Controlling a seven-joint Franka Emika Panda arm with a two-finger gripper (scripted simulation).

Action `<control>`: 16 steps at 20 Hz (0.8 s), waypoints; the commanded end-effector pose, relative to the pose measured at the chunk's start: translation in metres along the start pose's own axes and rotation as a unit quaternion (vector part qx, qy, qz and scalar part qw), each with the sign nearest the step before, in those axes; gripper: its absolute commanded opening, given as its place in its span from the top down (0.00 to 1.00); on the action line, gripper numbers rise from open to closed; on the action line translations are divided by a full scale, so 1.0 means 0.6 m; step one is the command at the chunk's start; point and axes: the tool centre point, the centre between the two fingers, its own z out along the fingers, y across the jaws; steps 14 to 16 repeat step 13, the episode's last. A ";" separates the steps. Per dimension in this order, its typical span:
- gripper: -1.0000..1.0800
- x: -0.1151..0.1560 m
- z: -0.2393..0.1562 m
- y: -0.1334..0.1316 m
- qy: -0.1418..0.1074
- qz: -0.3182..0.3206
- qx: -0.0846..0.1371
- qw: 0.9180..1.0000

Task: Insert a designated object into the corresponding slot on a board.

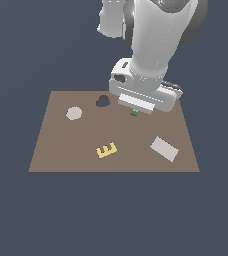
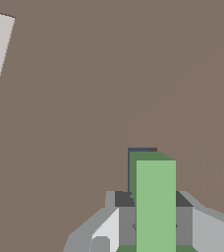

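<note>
Gripper (image 2: 155, 216): low over the board (image 1: 61, 150), fingers (image 2: 125, 224) pinching green T block (image 2: 155, 206) on both flanks, presumably to keep it square for seating. Block: at the board's far side, just under the hand in the exterior view, stem pointing forward. Slot (image 2: 142, 149): only a dark sliver visible past the block's tip, so seating apparently begun or imminent. Also on board: yellow E block (image 1: 106, 150), pale rectangle (image 1: 164, 148), pale disc (image 1: 74, 113), dark rounded hole (image 1: 103, 101).
</note>
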 end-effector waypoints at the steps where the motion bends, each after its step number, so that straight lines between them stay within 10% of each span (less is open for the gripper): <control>1: 1.00 0.000 0.009 0.001 0.000 0.000 0.000 1.000; 3: 1.00 0.000 0.012 0.001 0.000 0.000 0.000 1.000; 4: 0.04 0.000 0.012 0.001 0.000 0.000 0.000 1.000; 16: 0.04 0.000 0.012 0.001 0.000 0.000 0.000 1.000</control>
